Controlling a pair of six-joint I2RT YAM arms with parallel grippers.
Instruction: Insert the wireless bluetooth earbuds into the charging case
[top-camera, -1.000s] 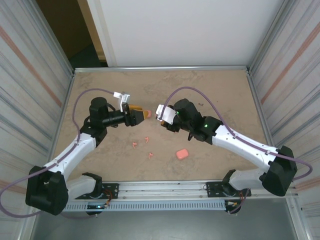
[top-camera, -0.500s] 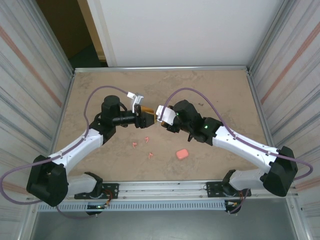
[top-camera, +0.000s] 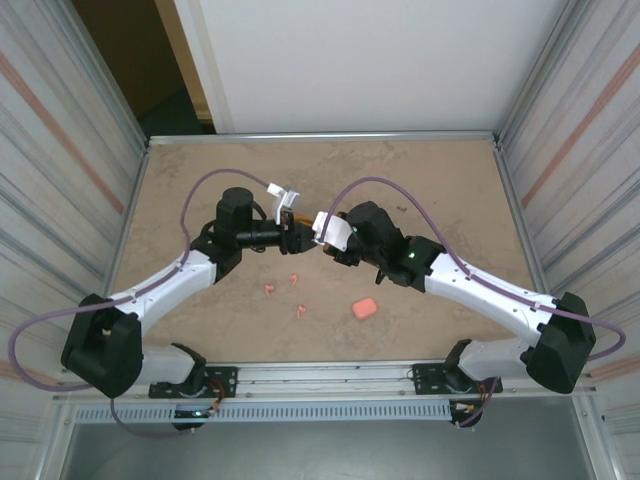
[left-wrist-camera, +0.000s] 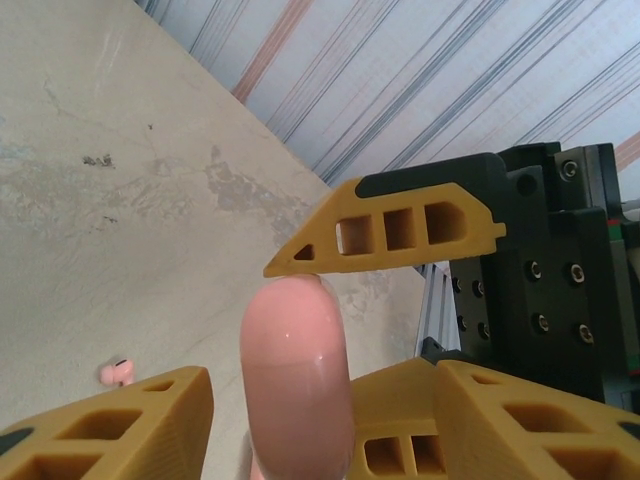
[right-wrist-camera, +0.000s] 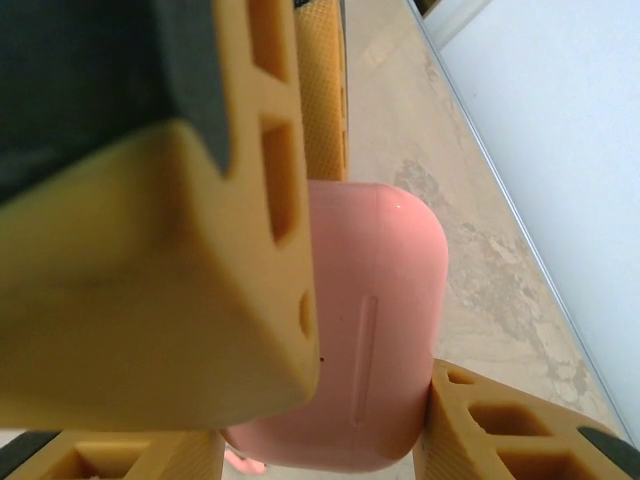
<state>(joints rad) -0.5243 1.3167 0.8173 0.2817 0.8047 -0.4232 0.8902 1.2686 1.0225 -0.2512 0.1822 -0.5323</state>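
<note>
Sitting in right hand: charging case

Pink earbuds lie scattered; pink case gripped.

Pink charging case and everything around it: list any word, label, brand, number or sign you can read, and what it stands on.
No text can be read anywhere.
On the held pink case: a plain shell with one moulded slit, no lettering.
On the second pink case, lying on the table: too small to tell.
On the yellow gripper fingers: no markings.
</note>
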